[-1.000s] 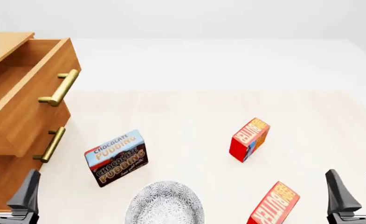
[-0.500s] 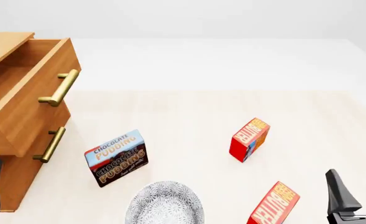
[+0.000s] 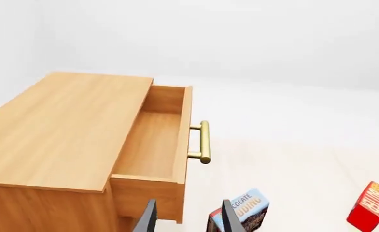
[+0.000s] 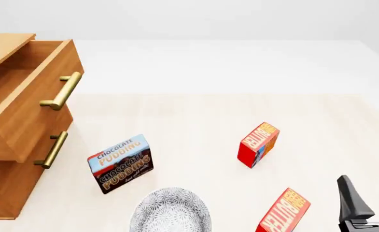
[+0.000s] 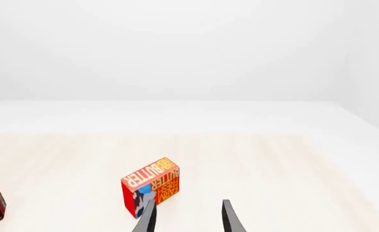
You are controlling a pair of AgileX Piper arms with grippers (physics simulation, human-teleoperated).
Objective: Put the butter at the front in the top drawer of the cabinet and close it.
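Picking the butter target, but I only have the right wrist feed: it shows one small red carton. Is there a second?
Observer: Yes. The front view shows another small red butter carton, nearer the arms, just left of the right gripper.
Operator: Drawer state?
Observer: The top drawer of the light-brown wooden cabinet is pulled out.
Operator: Left gripper?
Observer: The left gripper is open, holding nothing, above the cabinet's near end.
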